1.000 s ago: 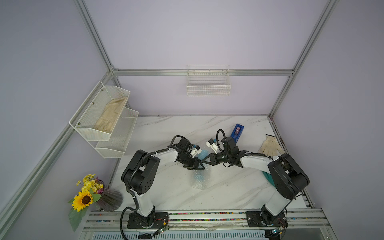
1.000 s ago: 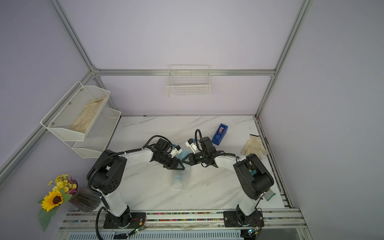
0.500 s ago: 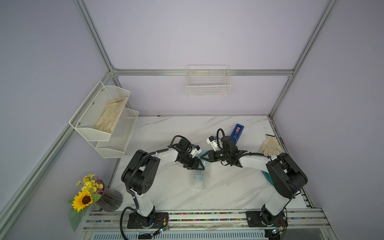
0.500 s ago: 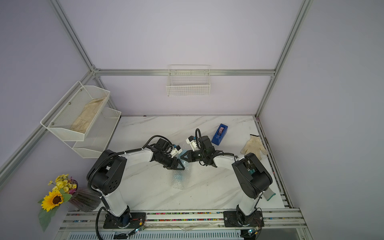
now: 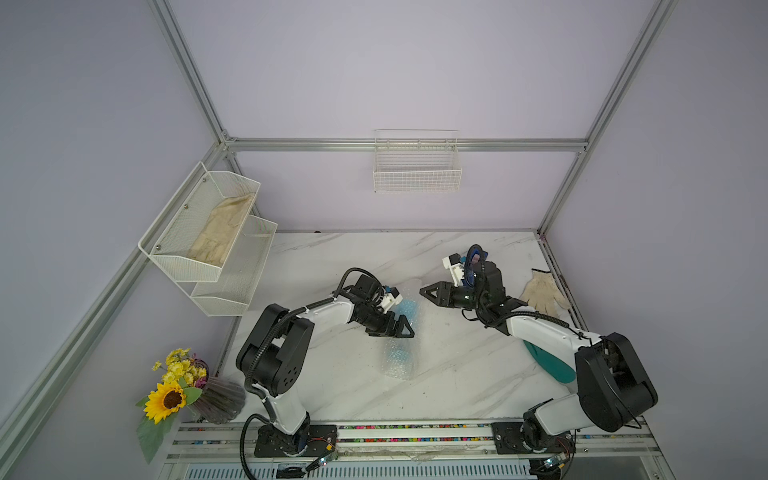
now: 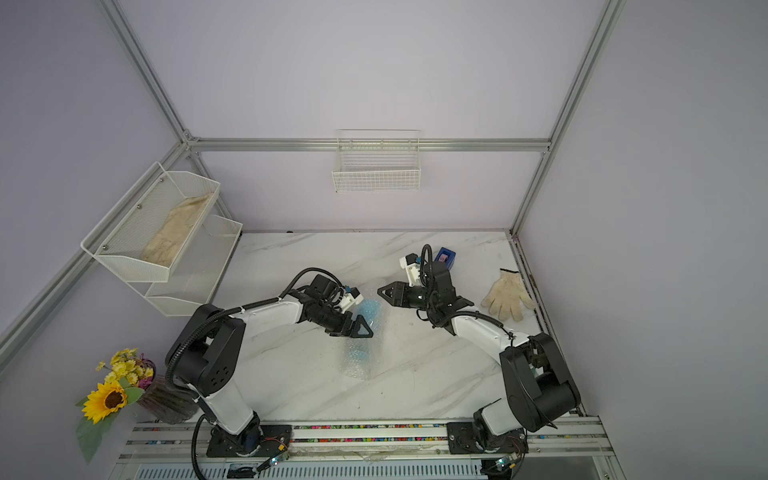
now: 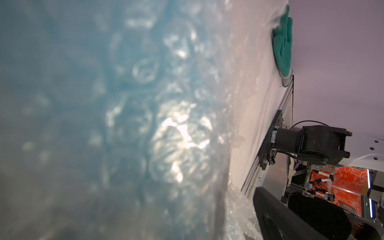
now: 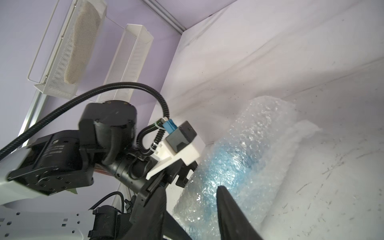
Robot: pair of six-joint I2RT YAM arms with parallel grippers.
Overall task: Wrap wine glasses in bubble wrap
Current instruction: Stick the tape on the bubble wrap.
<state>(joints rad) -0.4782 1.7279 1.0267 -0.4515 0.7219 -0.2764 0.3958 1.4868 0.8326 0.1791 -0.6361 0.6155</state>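
Goblet (image 5: 404,311) rolled in bubble wrap (image 5: 398,368), neither gripper holding

My left gripper (image 5: 399,332) was released. Its jaws stood wide to either side of the bundle's middle. In my left wrist view the wrap filled over half the picture, with one black finger (image 7: 268,212) showing beside it. Whether that finger touched the plastic I could not tell.

My right gripper (image 5: 424,291) was also let go, jaws parted with nothing between them. Its tips pointed at the far end of the bundle and stopped just short of it.

The sky-blue goblet lay on its side inside the clear roll, its colour showing through the bubbles. It ran from far to near on the middle of the marble table (image 5: 457,374), and loose wrap stuck out past it at both ends.

Behind my right wrist sat the dark blue tape dispenser (image 6: 445,257). A cream glove (image 5: 542,291) lay near the table's right edge. A teal glove (image 5: 555,368) was partly hidden under my right arm.
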